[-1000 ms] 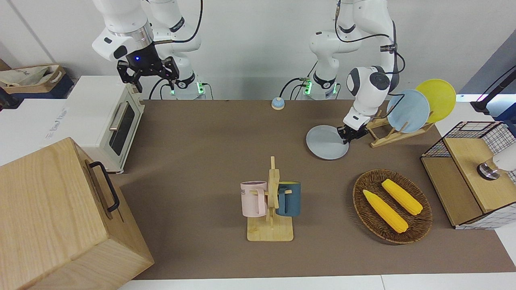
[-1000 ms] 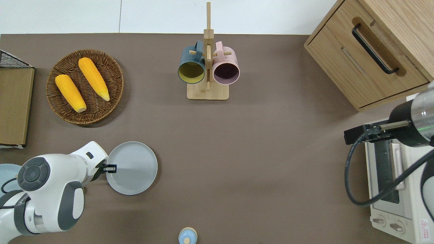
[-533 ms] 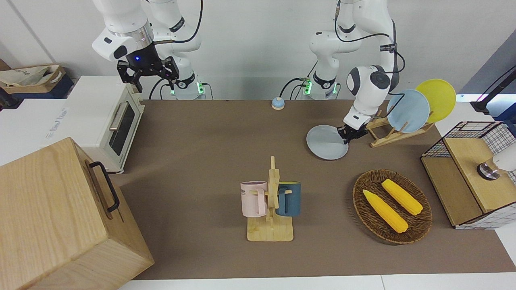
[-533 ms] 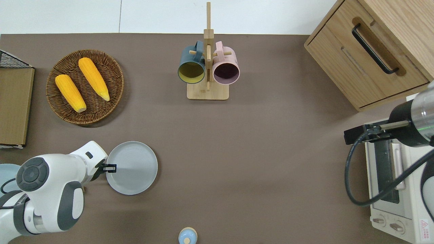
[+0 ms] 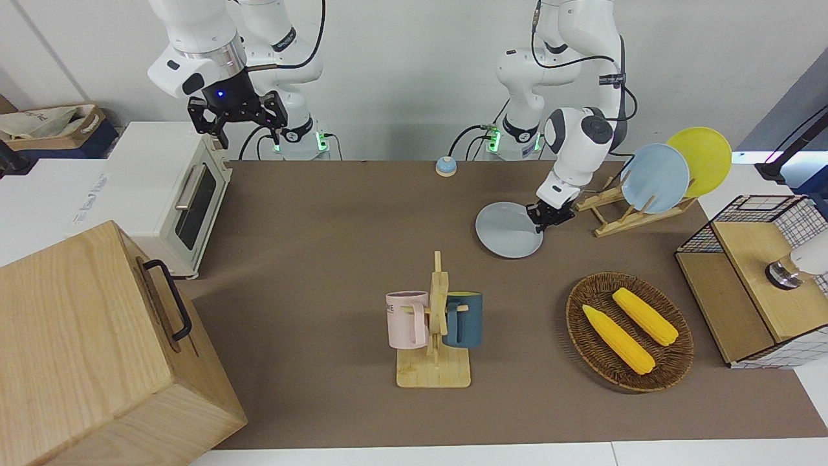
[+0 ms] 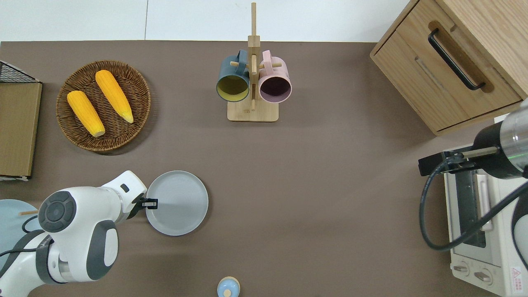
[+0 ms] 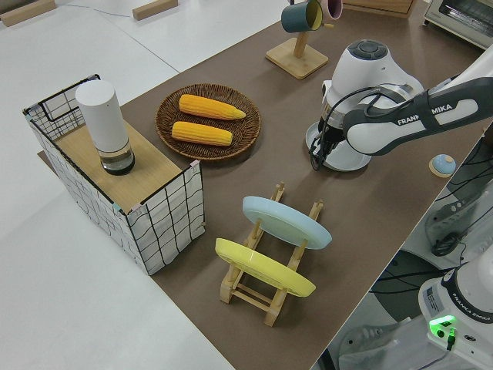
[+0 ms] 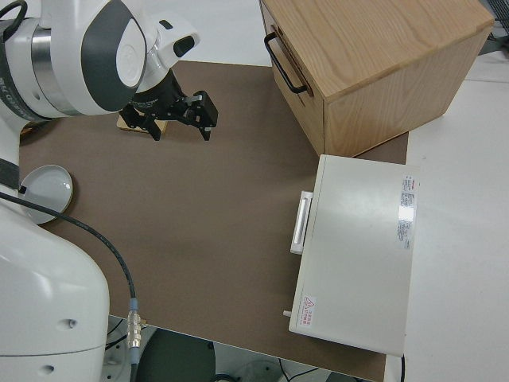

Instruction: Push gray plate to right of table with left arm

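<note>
Corn lies in the round wicker basket (image 6: 140, 99): two yellow cobs (image 6: 84, 113) side by side, at the left arm's end of the surface (image 6: 321, 198) and farther from the robots than the gray plate (image 6: 181, 206). The wire-sided crate (image 7: 166, 216) at that same end carries a wooden board with a white cylinder (image 7: 104, 123) standing on it. A wooden dish rack (image 5: 621, 217) holds a sky-blue plate (image 5: 653, 178) and a yellow plate (image 5: 702, 158), both on edge. Near the middle, a wooden mug tree (image 6: 252, 74) carries a dark teal mug (image 6: 233, 82) and a pink mug (image 6: 275, 82).

The gray plate lies flat on the brown surface, nearer to the robots than the basket and just beside the dish rack. The left pincer (image 6: 150, 203) is down at the plate's rim on the side toward the left arm's end; its fingers look drawn together against the rim, though the view is too coarse to be certain. The right arm is parked, its right pincer (image 8: 179, 117) spread wide with nothing in it.

A wooden drawer cabinet (image 6: 453, 62) with a black handle and a white toaster oven (image 8: 358, 247) stand at the right arm's end. A small blue bell (image 5: 446, 166) sits at the surface's edge nearest the robots. A white wall rises past the arm bases.
</note>
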